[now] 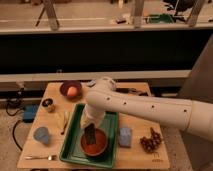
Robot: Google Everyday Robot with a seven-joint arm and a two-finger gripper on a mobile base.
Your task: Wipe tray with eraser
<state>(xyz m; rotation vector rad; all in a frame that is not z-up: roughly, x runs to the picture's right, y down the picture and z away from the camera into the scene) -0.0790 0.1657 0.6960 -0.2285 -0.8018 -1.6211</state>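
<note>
The eraser (pixel 90 134) is standing as a small dark block, with its long axis nearly upright, over the far rim of the orange bowl (pixel 95 144), and this bowl is sitting inside the green tray (pixel 79 120), in its near half. The gripper (pixel 91 127) is coming down from the white arm (pixel 145 107) directly above the eraser and it seems to be clamped on its top end, though the fingers themselves are hard to make out. So the eraser is lying straight below the gripper, and the bare floor of the tray is lying to the left and to the far side of it; I am judging that the coming move is depending on getting the block past the bowl rim down to that floor. Just right of the tray a pale blue pad (pixel 125 136) is lying, and a dark cluster (pixel 151 141) further right. No label or writing is readable anywhere.
</note>
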